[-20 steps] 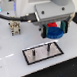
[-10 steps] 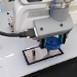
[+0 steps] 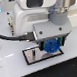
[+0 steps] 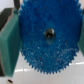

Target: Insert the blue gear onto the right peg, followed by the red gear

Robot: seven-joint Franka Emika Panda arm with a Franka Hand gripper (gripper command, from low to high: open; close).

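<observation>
The blue gear [image 3: 51, 46] is a wide toothed blue disc held between my gripper's [image 3: 51, 45] jaws, just above the far edge of the grey, black-rimmed plate [image 3: 35, 57]. In the wrist view the blue gear [image 4: 49, 42] fills the frame, with its dark centre hole showing. A teal finger pad [image 4: 8, 46] presses its side, and the gripper [image 4: 46, 42] is shut on it. The right peg is hidden behind the gripper and gear in the exterior view. The red gear does not show clearly in either view.
The white arm body [image 3: 30, 19] fills the upper part of the exterior view, with a black cable [image 3: 11, 35] running off toward the exterior view's left. The plate lies on a white table [image 3: 13, 68]. A small dark spot [image 4: 9, 78] shows below the gear.
My gripper has come down with the blue gear, from well above the plate to just over it. The plate has not moved.
</observation>
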